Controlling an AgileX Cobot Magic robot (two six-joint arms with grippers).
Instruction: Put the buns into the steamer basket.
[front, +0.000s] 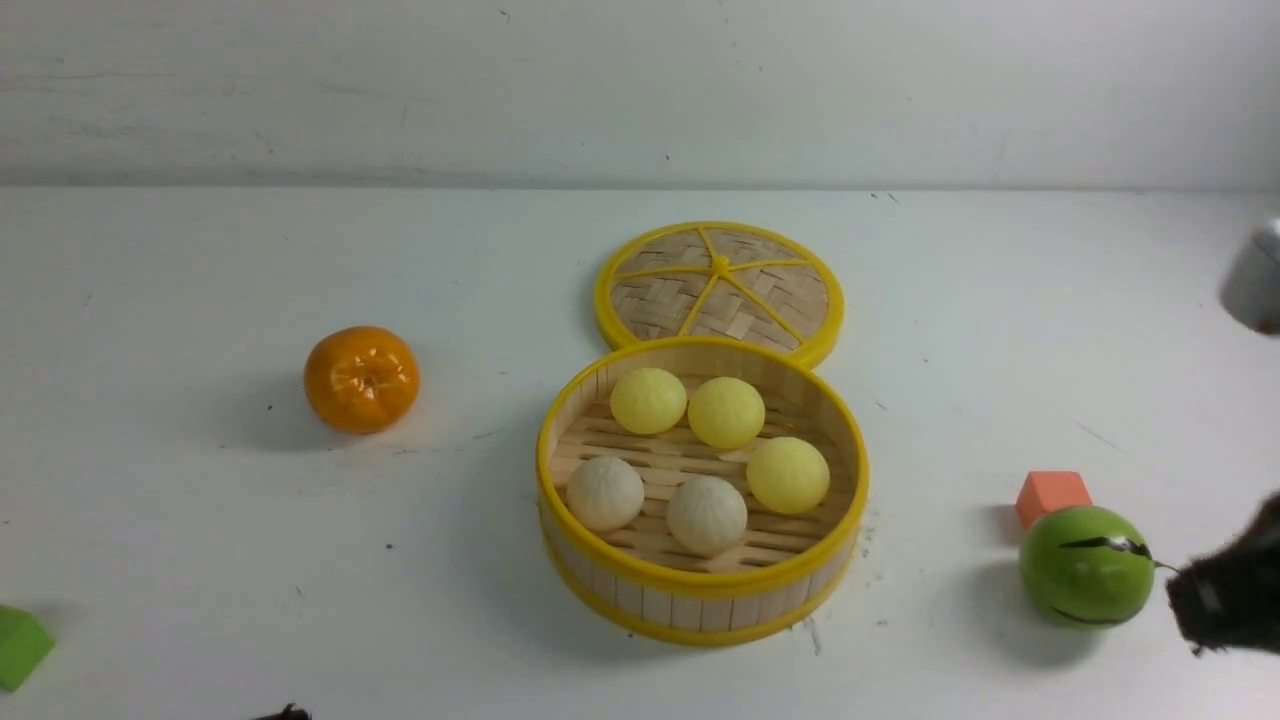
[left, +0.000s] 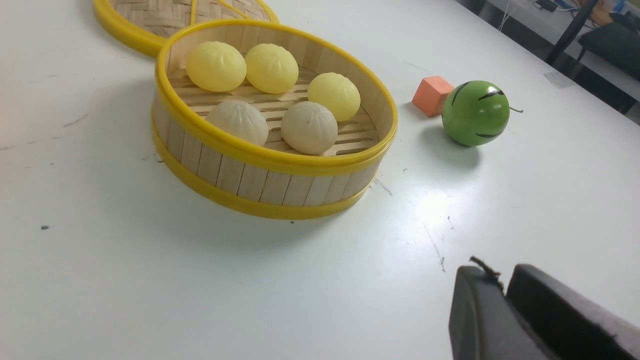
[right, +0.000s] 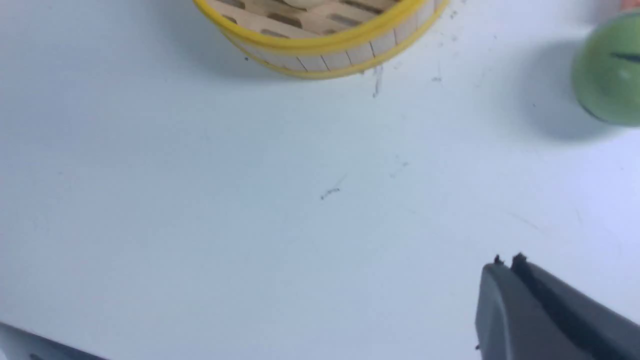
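Jaws together on both our arms, we face the steamer basket (front: 700, 578) beyond them, all five buns (front: 706, 515) inside; should our right jaws swing low while withdrawing, they could knock the green ball (front: 1085, 568) into it.

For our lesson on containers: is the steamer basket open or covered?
Open: the buns show inside the basket, and its lid lies behind it.

Buns (front: 708, 515) in basket (front: 700, 582), lid (front: 720, 290) behind (orange (front: 362, 380) left)
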